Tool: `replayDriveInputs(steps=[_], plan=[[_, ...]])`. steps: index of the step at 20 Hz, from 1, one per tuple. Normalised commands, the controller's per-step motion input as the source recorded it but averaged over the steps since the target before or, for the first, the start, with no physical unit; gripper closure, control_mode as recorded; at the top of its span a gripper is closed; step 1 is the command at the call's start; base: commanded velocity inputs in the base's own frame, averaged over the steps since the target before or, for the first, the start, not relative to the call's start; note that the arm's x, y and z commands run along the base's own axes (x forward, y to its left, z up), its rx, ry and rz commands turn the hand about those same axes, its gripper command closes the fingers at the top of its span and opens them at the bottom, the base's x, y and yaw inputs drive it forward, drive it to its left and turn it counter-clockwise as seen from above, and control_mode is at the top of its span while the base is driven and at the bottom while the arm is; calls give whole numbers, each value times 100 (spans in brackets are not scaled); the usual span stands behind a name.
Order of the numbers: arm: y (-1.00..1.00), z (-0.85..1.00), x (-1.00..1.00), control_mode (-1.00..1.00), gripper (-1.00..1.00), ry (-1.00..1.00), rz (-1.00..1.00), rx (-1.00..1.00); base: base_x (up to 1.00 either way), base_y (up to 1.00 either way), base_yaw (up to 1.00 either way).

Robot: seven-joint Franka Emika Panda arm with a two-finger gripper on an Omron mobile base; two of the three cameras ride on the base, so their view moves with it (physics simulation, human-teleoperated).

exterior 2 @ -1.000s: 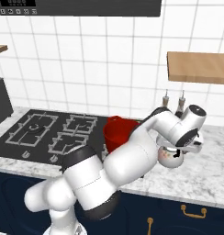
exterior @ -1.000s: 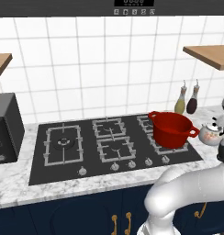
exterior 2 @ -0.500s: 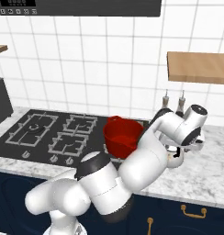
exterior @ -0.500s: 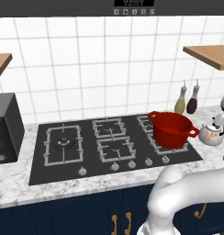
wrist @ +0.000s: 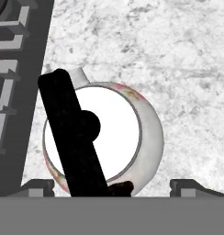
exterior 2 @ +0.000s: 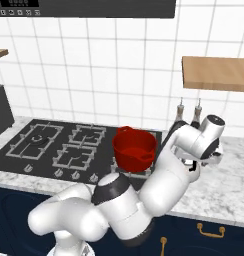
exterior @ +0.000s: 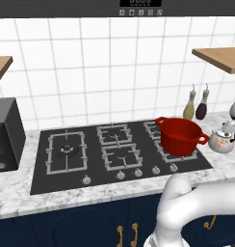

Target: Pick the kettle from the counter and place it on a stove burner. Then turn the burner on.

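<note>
Over the kettle [wrist: 132,137] on the counter [wrist: 178,55], open pincer [wrist: 111,186], lower than before.

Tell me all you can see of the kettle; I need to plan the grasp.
The kettle is small, squat and round, glossy whitish with faint reddish markings. A black arched handle crosses its white lid, which has a black knob, and a short spout pokes out at one side. It stands upright on the speckled marble counter, just beside the cooktop's edge, right of the red pot. The end effector hangs open above it, fingertips not touching it.
</note>
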Motion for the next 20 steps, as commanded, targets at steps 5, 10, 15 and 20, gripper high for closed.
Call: replayDriveInputs(steps=[5, 10, 15, 20], plan=[[0, -1, 0, -100, 100, -1, 0, 0, 0, 0, 0], [0, 0, 0, -100, 100, 0, 0, 0, 0, 0, 0], [0, 18, -25, -100, 100, -22, 0, 0, 0, 0, 0], [0, 80, -76, -100, 100, -60, 0, 0, 0, 0, 0]])
